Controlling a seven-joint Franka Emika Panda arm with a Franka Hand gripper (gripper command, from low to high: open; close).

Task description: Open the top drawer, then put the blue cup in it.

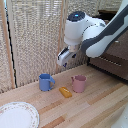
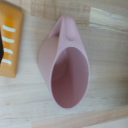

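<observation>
Exterior view: white Panda arm reached in from the exterior view's right, its gripper (image 1: pixel 64 61) hung above the wooden bench (image 1: pixel 95 105), over the gap between the two mugs and clear of both. Fingers stood wide open; nothing seen held in them. Blue cup (image 1: pixel 46 82) sat upright on the bench, toward the exterior view's left, handle pointing toward the pink mug (image 1: pixel 78 83). Pink mug stood upright to the exterior view's right of it, the two apart. A small orange block (image 1: pixel 65 92) lay flat on the bench between the mugs, slightly nearer the camera, just beside the pink mug's base. A floral-rimmed white plate (image 1: pixel 17 115) sat at the bench's near corner on the exterior view's left. Dark brown dresser (image 1: pixel 114 56) stood at the exterior view's right edge behind the arm; top drawer mostly hidden by the arm, open or closed cannot be told. Wrist view: looked down at a slant into the pink mug (image 2: pixel 65 70), orange block (image 2: pixel 10 42) beside it, a dark fingertip just showing at the left edge
</observation>
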